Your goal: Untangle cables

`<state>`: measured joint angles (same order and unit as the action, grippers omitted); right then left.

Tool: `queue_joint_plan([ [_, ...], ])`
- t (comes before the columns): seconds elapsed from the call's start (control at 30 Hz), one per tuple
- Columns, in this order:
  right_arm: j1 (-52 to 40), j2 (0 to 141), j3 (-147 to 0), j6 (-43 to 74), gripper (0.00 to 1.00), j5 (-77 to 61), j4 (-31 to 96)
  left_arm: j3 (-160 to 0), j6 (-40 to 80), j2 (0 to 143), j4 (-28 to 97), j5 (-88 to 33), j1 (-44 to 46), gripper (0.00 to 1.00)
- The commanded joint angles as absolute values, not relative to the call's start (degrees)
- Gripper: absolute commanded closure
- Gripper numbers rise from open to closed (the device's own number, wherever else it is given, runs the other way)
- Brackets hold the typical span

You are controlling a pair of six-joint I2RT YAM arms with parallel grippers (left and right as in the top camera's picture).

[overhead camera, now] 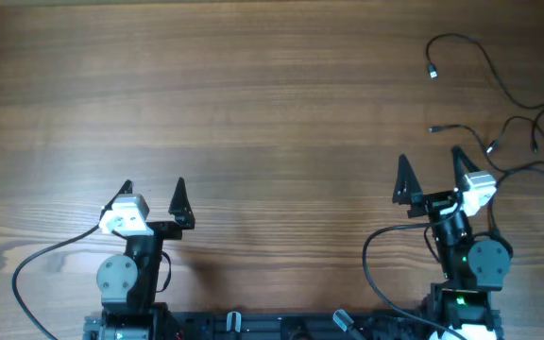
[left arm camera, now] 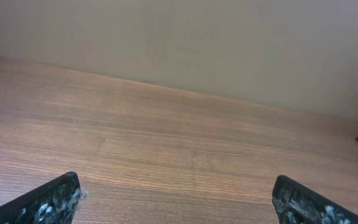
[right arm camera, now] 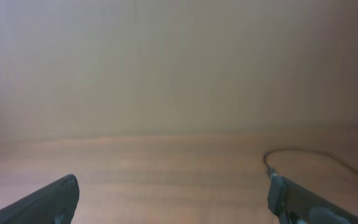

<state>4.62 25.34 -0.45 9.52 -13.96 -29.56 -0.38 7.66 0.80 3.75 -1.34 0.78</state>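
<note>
While both claws stood wide open and held nothing, the cables (overhead camera: 451,127) lay by the far right corner of the worktop (overhead camera: 253,94), just past the right gripper (overhead camera: 430,156). The left gripper (overhead camera: 153,183) was well apart from them.

Two black, pointed, triangular fingers (left arm camera: 51,202) are being carried by the left gripper (overhead camera: 153,185) and by the right gripper (overhead camera: 430,156) alike. Pale speckles are being shown on them in the left wrist view. A white wrist module (overhead camera: 126,215) is being worn behind the left pair, and another white module (overhead camera: 478,189) behind the right. A round grey joint housing (overhead camera: 116,277) is being displayed on each arm. A thick black cable (overhead camera: 41,257) is being trailed from the left arm, and green lights (overhead camera: 462,257) are being lit on the right.
</note>
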Motion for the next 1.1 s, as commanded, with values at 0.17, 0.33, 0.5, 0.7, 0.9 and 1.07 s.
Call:
queue_joint_plan([
  [0.17, 1.98, 10.37, -0.30, 8.99, 0.00, -5.15, -7.77, -0.32, 7.97, 0.38, 4.34, -0.97, 0.40, 0.00],
  [0.33, 0.16, 2.17, -0.30, 8.23, 0.00, -2.81, -0.01, -0.32, 7.97, 0.38, 4.34, -0.97, 0.40, 0.00],
  [0.5, -0.08, 0.16, -0.30, 7.33, 0.00, -2.96, 0.03, -0.32, 7.97, 0.38, 4.34, -0.97, 0.40, 0.00],
  [0.7, -0.23, 0.16, -0.30, 5.21, 0.00, -2.98, 0.03, -0.32, 7.97, 0.38, 4.34, -0.97, 0.40, 0.00],
  [0.9, -1.43, 0.16, -0.30, 1.43, 0.00, -2.96, 0.05, -0.32, 7.97, 0.38, 4.34, -0.97, 0.40, 0.00],
  [1.07, -1.98, 0.16, -0.30, -0.16, 0.00, -2.94, 0.05, -0.32, 7.97, 0.38, 4.34, -0.97, 0.40, 0.00],
])
